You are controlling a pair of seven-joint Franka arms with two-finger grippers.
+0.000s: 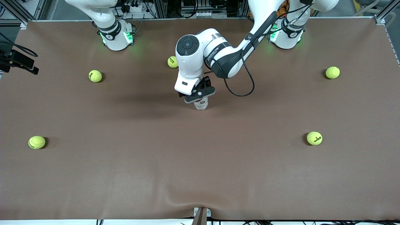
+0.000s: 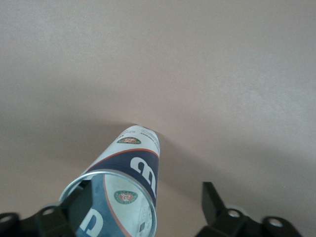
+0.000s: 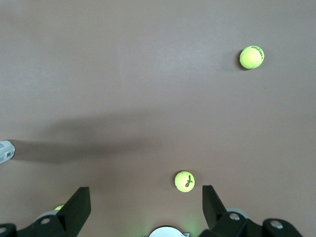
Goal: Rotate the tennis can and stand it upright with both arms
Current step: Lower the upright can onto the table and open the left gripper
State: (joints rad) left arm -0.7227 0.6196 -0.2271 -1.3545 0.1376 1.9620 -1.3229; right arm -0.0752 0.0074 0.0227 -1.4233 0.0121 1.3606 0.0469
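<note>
Brown tabletop [image 1: 200, 162] bears my upright tennis can [image 2: 129, 173], light, slippery, thin-walled; left claw [image 1: 200, 93] apart astride its rim, right claw [image 3: 145, 207] apart, waiting.

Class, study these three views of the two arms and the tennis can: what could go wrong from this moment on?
1. The clear plastic tennis can with its white and navy label stands on the brown table with one open finger of the left pincer apart from it; any sideways nudge could topple it.
2. The right pincer waits open over bare table near its base, too far away to steady the can.
</note>
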